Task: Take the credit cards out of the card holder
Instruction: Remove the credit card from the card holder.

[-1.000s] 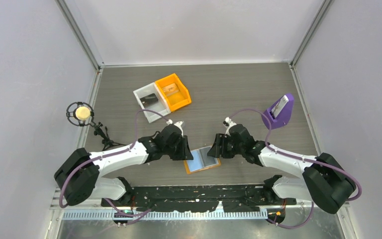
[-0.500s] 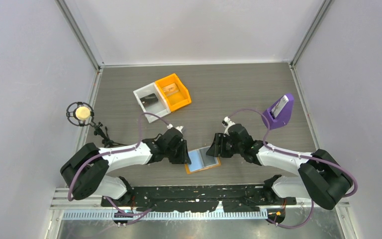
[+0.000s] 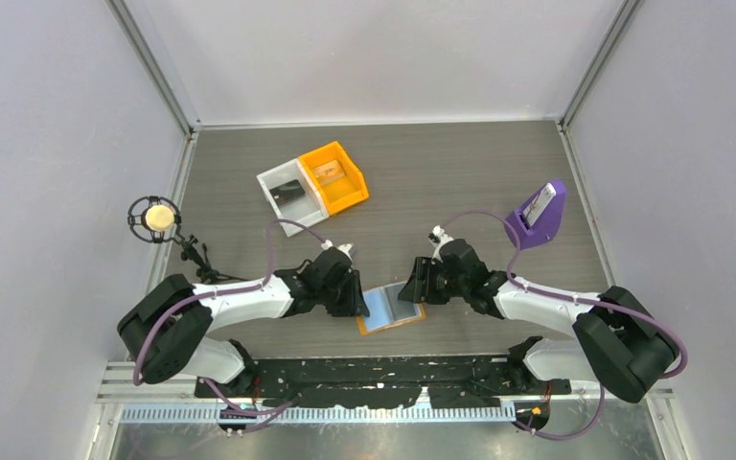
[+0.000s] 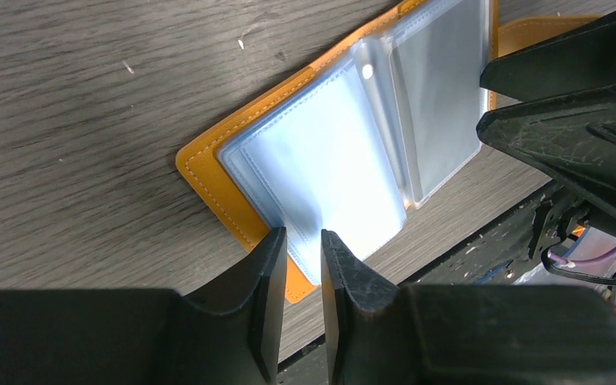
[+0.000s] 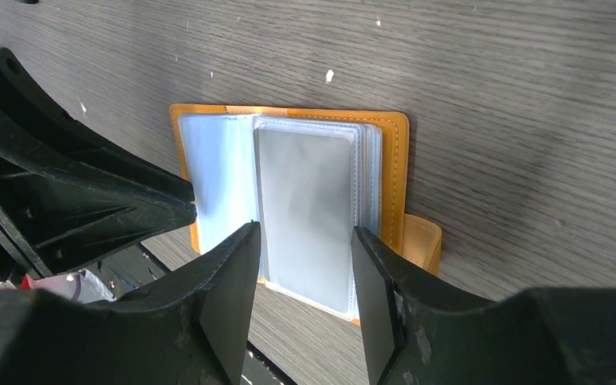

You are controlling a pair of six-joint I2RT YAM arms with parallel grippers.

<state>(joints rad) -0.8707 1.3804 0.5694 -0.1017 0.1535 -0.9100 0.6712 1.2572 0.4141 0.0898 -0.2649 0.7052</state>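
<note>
The card holder (image 3: 390,309) lies open on the table near the front edge, orange cover down, clear blue-tinted sleeves up. In the right wrist view the card holder (image 5: 395,168) shows a grey card (image 5: 305,200) in the top sleeve of its right half. My left gripper (image 3: 356,295) sits at its left edge; in the left wrist view the left gripper (image 4: 303,241) has only a narrow gap between the jaws, over the sleeve edge of the holder (image 4: 208,160), with nothing between them. My right gripper (image 3: 412,287) is open, and in the right wrist view the right gripper (image 5: 305,245) straddles the grey card's sleeve from above.
An orange bin (image 3: 333,176) and a clear bin (image 3: 287,196) with a dark card stand at the back left. A purple wedge stand (image 3: 539,216) holding a card is at the right. A yellow ball in a black ring (image 3: 158,218) stands at the left edge. The black front strip (image 3: 345,369) is close in front of the holder.
My left arm has drawn in a little, its gripper settling at the holder's left edge. The right gripper and the card holder have barely moved.
</note>
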